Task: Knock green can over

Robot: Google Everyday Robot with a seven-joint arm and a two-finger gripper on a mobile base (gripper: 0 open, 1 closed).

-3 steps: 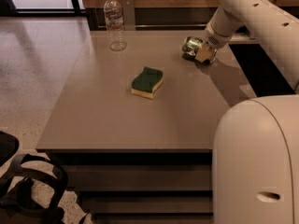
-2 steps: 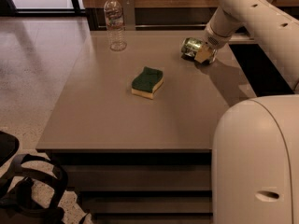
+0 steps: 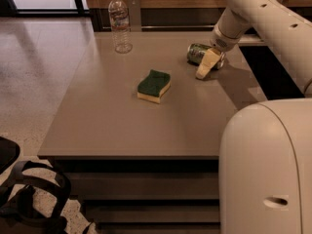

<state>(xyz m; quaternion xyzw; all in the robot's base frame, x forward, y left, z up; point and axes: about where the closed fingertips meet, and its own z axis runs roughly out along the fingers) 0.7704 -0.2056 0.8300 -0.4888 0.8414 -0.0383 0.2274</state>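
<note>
1. The green can point(image 3: 197, 52) is lying on its side on the bench point(image 3: 122, 126), as it was in the earlier frames, in about the same place at the far right of the bench top.
2. The gripper point(image 3: 206, 65) is sitting low over the bench at the right end of the can, much where it was a second ago. Its pale tip is now reaching slightly nearer the camera.
3. The can is lying between the jaws, and the pale tip is overlapping its right end. Contact appears likely but cannot be confirmed.
4. The jaws are spread fully open.
5. The arm point(image 3: 253, 18) is descending to the gripper from the upper right, crossing above the right edge of the bench.
6. The sponge point(image 3: 153, 85), green side up, is lying flat left of the jaws and nearer the camera, well apart from the can. It has not shifted.
7. The water bottle point(image 3: 120, 23) is standing upright far left of the jaws, at the back of the bench. It too has not moved.
8. Nothing is standing between the jaws and the can.
9. The robot body point(image 3: 265, 169) is filling the lower right foreground, nearer the camera than the jaws and covering the near right corner of the bench.
</note>
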